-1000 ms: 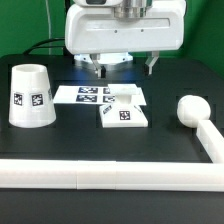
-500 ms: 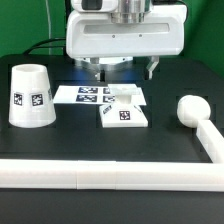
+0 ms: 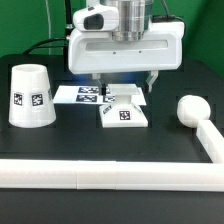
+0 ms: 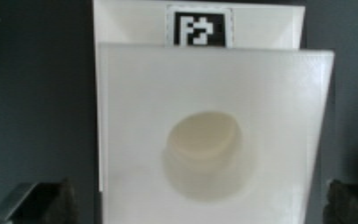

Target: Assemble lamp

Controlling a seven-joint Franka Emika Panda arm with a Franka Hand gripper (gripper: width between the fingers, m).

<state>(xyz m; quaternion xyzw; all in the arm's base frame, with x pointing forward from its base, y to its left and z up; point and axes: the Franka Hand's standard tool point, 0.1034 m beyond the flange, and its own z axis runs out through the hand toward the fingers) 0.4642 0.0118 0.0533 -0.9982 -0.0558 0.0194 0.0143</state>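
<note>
Lowered since 1.0 s ago: the arm's wrist now sits closer over the table (image 3: 60, 140), pincer (image 3: 124, 84) pointing straight down. Lamp parts, count 3, all separate:
- 1 square base (image 3: 125, 116), frame centre, beneath the pincer
- 1 shade (image 3: 30, 95), wide end down, exterior view's left
- 1 bulb (image 3: 190, 108), exterior view's right

Pincer open, fingers (image 4: 30, 203) astride the base, clear of its edges.
</note>
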